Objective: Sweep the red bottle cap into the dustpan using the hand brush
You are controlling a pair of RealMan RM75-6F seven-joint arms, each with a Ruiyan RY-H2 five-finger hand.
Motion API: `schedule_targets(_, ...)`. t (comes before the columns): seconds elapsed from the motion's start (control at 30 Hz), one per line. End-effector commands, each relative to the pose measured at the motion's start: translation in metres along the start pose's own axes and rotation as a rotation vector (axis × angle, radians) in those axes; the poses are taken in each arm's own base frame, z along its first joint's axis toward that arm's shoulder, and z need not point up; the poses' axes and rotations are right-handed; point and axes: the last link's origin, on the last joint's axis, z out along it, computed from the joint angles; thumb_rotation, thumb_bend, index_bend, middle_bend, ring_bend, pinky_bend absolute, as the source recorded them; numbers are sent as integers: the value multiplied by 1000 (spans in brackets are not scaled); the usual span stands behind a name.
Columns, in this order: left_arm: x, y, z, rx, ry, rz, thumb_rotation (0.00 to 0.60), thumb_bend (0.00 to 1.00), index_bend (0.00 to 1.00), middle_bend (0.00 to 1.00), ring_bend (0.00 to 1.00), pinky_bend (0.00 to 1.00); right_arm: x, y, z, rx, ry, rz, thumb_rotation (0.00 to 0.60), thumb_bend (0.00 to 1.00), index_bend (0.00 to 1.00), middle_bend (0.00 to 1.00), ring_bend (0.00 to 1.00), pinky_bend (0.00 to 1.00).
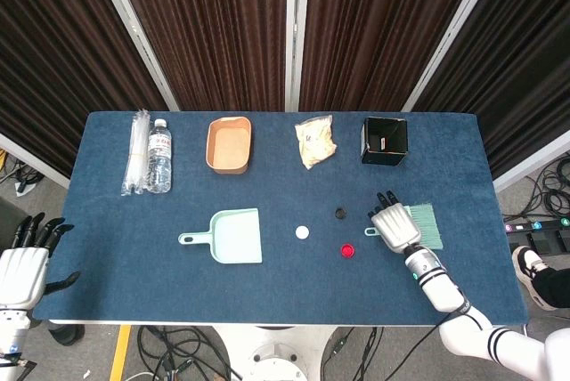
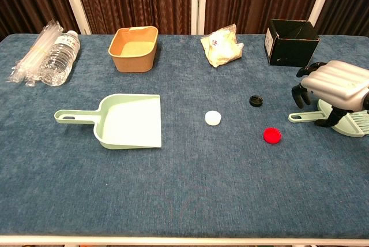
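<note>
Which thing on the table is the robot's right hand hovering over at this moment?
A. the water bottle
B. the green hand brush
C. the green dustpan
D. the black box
B. In both views the right hand sits directly above the hand brush, whose handle pokes out to the left of it, while the dustpan lies far off to the left.

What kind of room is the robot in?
Probably a robot test lab, not a home. Dark curtains wall off the blue table, loose cables lie on the floor, and props like the dustpan are set out.
</note>
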Motion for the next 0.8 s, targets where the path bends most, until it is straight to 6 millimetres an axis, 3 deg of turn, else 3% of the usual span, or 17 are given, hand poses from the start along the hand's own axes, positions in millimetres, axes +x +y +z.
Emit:
schedule_targets(0.03, -1, 0, 0, -2, -5, 0, 600, 0, 239, 163, 47, 60, -2, -2, 2, 5, -5, -5, 600, 124, 472, 465, 123, 157)
schedule_targets(0.43, -1, 1, 6, -17, -7, -1, 600, 0, 239, 164, 47, 60, -8, -3, 5, -4, -28, 0, 600, 124, 525, 526, 164, 160)
schedule_targets(0.8, 10, 12, 29, -101, 3, 24, 600, 0, 238, 163, 47, 60, -15, 1, 4, -1, -36, 62, 600, 232, 562, 557, 196, 173)
